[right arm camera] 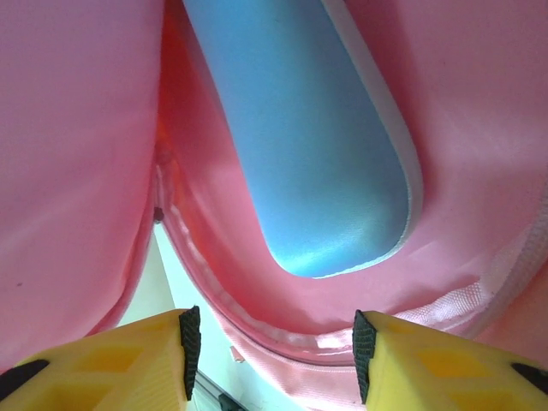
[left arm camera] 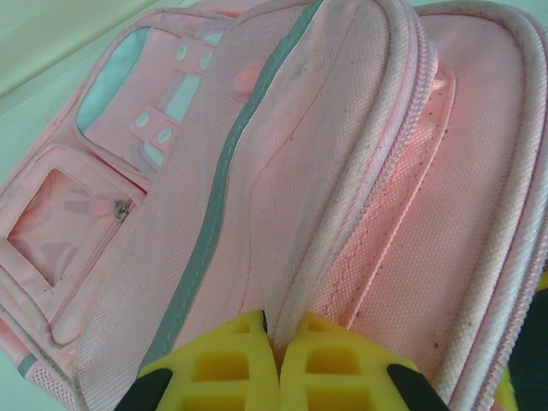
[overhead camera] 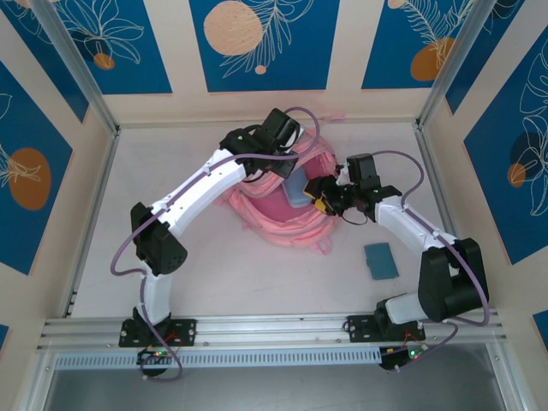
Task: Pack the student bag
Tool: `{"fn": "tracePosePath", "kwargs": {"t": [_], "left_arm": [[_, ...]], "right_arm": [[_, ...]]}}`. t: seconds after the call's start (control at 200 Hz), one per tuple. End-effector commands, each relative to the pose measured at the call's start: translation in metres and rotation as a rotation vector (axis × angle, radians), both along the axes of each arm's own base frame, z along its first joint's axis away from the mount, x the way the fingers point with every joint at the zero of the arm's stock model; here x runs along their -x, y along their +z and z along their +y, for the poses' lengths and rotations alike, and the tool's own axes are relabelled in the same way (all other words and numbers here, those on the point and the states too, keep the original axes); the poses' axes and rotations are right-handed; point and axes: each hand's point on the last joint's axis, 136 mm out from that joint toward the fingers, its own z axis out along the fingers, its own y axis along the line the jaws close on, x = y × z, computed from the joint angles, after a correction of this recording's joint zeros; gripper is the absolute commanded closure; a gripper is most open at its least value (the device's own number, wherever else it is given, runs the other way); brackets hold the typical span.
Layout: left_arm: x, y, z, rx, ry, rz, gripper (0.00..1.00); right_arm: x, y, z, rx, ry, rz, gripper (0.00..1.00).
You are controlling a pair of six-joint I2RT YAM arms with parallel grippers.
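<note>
Mid-table lay student bag [overhead camera: 282,214]. I read left pincer [left arm camera: 276,360] clamped on bag rim; right pincer [right arm camera: 272,342], jaws apart, empty, nearer opening. Blue pad [right arm camera: 308,145] sat at its 12 o'clock, long axis running into bag.
</note>
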Motion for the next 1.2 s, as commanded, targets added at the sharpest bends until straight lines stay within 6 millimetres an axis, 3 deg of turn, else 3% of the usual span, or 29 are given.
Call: {"fn": "tracePosePath", "kwargs": {"t": [0.0, 0.24, 0.34, 0.525, 0.72, 0.88, 1.01, 1.125, 1.195], "left_arm": [[-0.005, 0.052, -0.007, 0.140, 0.008, -0.087, 1.00], [-0.003, 0.049, -0.007, 0.136, 0.002, -0.073, 1.00], [-0.002, 0.047, -0.008, 0.137, -0.007, -0.065, 1.00], [0.000, 0.046, -0.012, 0.156, -0.015, -0.050, 1.00], [-0.002, 0.036, -0.012, 0.163, 0.006, -0.029, 1.00], [-0.004, 0.026, -0.011, 0.178, 0.030, 0.008, 0.98], [-0.001, 0.022, -0.008, 0.184, 0.031, 0.040, 0.66], [-0.005, 0.027, 0.007, 0.219, 0.077, 0.050, 0.51], [-0.008, 0.028, 0.019, 0.254, 0.110, 0.067, 0.44]], "right_arm": [[0.000, -0.013, 0.007, 0.028, 0.008, 0.043, 0.48], [-0.013, -0.027, 0.016, 0.060, -0.015, 0.086, 0.42], [-0.025, -0.024, 0.023, 0.032, -0.010, 0.046, 0.49], [-0.064, 0.002, 0.041, -0.061, 0.012, -0.160, 0.62], [-0.082, -0.004, 0.045, -0.077, 0.008, -0.173, 0.67], [-0.054, -0.012, 0.017, -0.037, -0.045, -0.126, 0.64], [-0.006, -0.022, -0.027, 0.045, -0.134, -0.007, 0.53], [0.040, -0.026, -0.063, 0.169, -0.208, 0.085, 0.48], [0.058, -0.024, -0.082, 0.239, -0.252, 0.106, 0.45]]}}
